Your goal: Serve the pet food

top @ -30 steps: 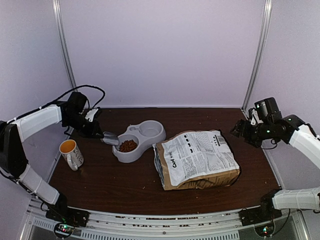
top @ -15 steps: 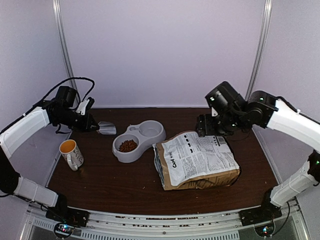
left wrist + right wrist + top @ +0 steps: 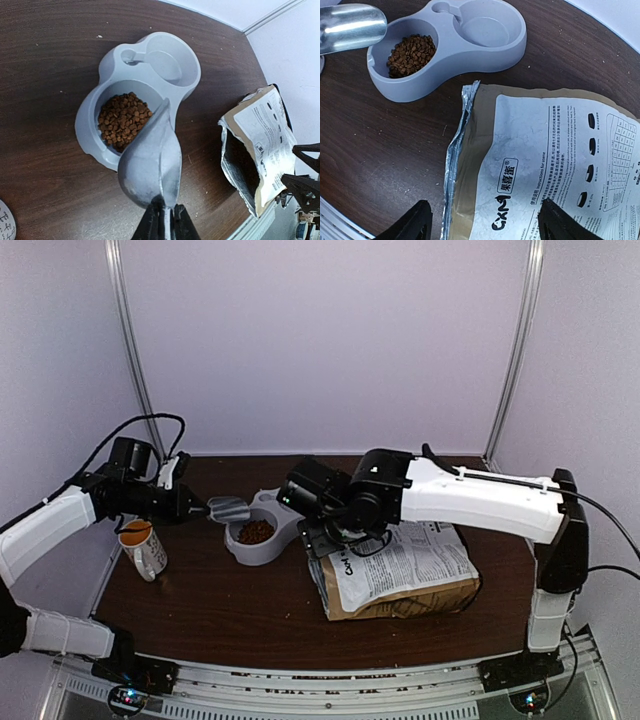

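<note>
The left jaws are clamped tight on the handle of the metal scoop (image 3: 152, 162), whose scooping end hangs over the rim of the grey double bowl (image 3: 87, 132). The right jaws are spread wide and hold nothing, poised above the open foil mouth of the bag (image 3: 545, 160). The pet food (image 3: 122, 120) sits in the bowl's compartment nearer the left arm. The bag lies flat on the bench (image 3: 220, 610), just beside the bowl.

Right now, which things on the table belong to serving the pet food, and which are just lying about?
For the job: pet food in the grey double bowl, metal scoop held by the left gripper, opened food bag below the open right gripper.
Just lying about: orange-lined mug, standing left of the bowl.
</note>
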